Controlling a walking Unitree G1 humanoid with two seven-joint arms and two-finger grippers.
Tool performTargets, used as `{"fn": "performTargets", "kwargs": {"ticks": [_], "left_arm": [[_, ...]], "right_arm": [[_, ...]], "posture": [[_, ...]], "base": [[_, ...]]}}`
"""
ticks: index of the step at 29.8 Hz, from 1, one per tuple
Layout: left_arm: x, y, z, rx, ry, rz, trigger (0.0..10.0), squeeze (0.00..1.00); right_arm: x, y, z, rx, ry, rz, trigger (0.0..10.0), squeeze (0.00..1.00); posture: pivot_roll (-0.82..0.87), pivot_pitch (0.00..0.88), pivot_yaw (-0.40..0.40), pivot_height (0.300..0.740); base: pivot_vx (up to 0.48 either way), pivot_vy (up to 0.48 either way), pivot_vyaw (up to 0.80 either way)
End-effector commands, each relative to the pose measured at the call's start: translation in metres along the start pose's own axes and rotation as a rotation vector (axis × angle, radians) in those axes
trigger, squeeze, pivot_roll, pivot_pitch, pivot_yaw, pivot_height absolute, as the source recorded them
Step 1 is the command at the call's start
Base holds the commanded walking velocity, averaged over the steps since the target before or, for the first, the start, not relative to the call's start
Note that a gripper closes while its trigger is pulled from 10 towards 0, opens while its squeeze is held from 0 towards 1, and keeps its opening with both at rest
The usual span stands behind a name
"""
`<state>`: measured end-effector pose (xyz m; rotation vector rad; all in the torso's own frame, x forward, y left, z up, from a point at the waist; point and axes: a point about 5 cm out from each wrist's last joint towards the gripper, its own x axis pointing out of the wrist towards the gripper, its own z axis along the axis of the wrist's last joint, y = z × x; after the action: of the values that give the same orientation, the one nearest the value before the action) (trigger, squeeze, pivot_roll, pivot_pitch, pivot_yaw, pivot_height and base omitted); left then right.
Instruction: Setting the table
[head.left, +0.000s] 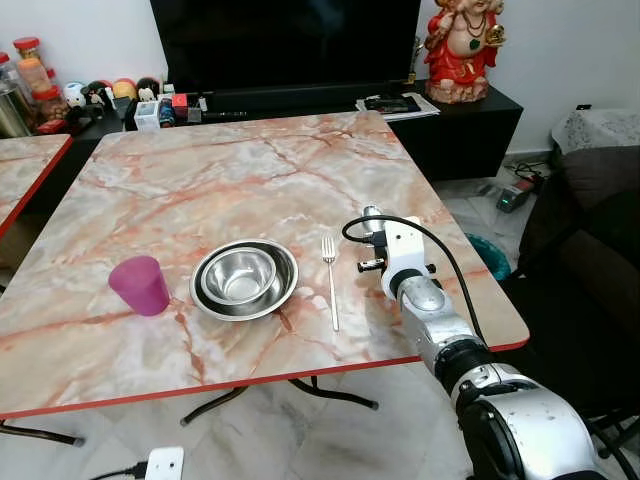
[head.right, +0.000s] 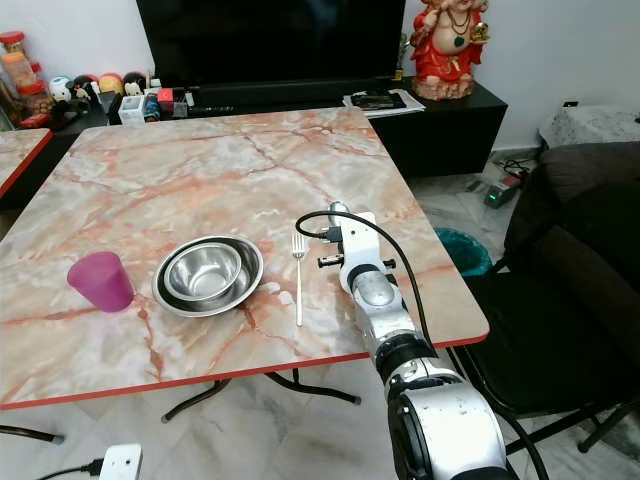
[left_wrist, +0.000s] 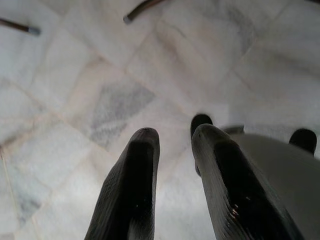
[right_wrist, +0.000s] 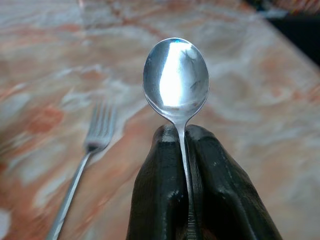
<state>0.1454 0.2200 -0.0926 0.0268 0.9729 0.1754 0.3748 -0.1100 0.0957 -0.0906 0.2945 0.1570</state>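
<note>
On the marble table (head.left: 250, 160), a pink cup (head.left: 140, 285) stands at the left. Beside it sit nested steel bowls (head.left: 245, 278), and a fork (head.left: 330, 282) lies just right of the bowls. My right gripper (right_wrist: 182, 131) is shut on the handle of a steel spoon (right_wrist: 176, 80), bowl end forward, held just above the table to the right of the fork (right_wrist: 82, 170). From the head, the right wrist (head.left: 400, 255) covers most of the fingers. My left gripper (left_wrist: 175, 135) hangs over the tiled floor, its fingers a little apart with nothing between them.
The table's near edge (head.left: 300, 375) has a red rim. A second table (head.left: 20, 165) stands at the left, a dark chair (head.left: 590, 230) at the right. Behind are a TV cabinet (head.left: 300, 95), a red statue (head.left: 465, 45) and jars (head.left: 35, 75).
</note>
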Motion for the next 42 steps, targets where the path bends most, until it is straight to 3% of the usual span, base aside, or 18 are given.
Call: {"fn": "performTargets", "kwargs": {"ticks": [1,10,27,42], "left_arm": [[-0.001,0.001,-0.003,-0.014,0.001,0.012,10.0,0.0],[-0.006,0.001,-0.021,-0.029,0.027,0.016,10.0,0.0],[-0.01,0.005,-0.03,-0.039,0.038,0.014,10.0,0.0],[-0.013,-0.004,-0.039,-0.054,0.056,-0.004,10.0,0.0]], "right_arm": [[0.002,0.005,0.004,0.029,0.015,0.024,10.0,0.0],[0.004,0.017,0.011,0.026,0.033,0.029,10.0,0.0],[0.005,0.002,0.008,0.051,0.092,-0.068,10.0,0.0],[0.004,0.012,0.002,0.067,0.15,-0.004,10.0,0.0]], "posture": [[0.05,0.0,-0.01,0.74],[0.07,0.022,-0.034,0.74],[0.08,0.038,-0.043,0.74],[0.08,0.062,-0.066,0.74]], "base": [[0.0,0.0,0.0],[0.0,0.0,0.0],[0.0,0.0,0.0],[0.0,0.0,0.0]]}}
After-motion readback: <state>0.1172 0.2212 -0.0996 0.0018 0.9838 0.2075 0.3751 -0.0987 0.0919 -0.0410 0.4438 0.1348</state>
